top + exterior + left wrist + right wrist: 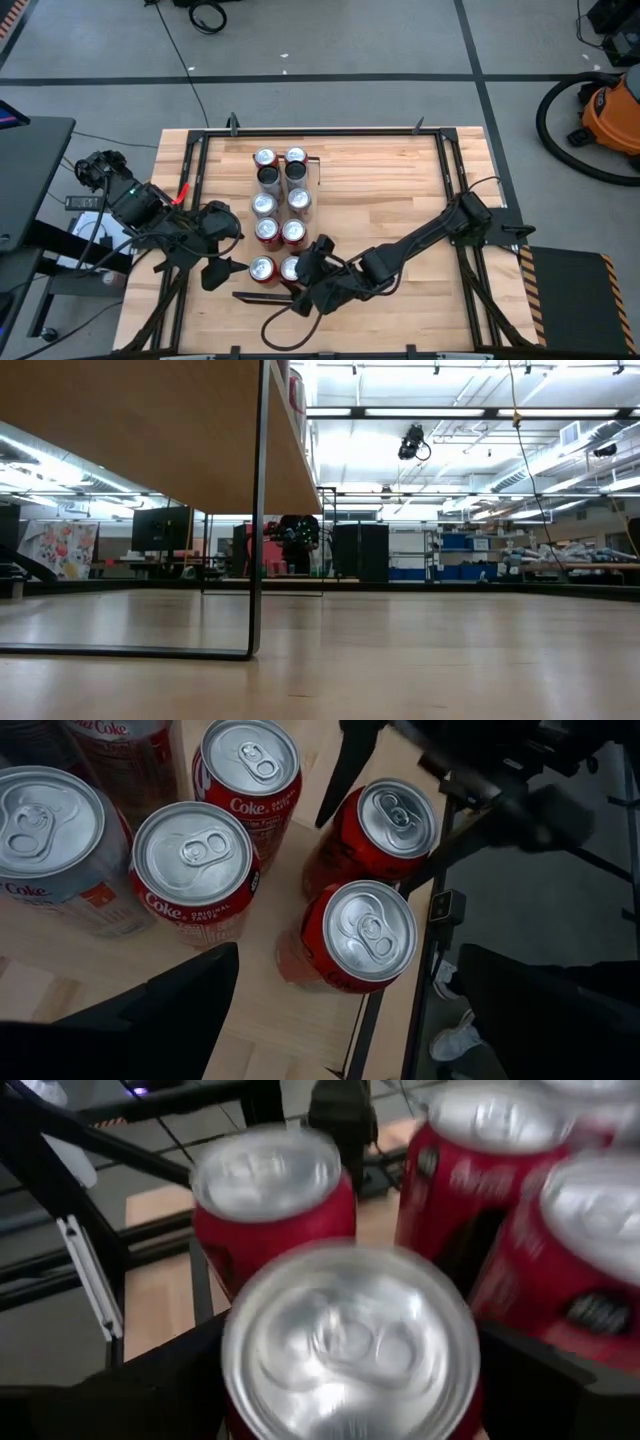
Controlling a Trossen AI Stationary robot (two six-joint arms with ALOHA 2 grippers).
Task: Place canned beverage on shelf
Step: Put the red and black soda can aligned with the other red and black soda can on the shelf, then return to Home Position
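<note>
low view: pale wooden tabletop [420,660], shelf [150,430] overhead, workshop behind

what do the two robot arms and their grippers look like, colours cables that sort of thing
Both arms are dark, nearly black, made of slim jointed segments with black cables looped alongside. The left arm carries a small green light and a red part near its wrist. The left gripper and the right gripper each have two dark, flat, tapering fingers.
</note>
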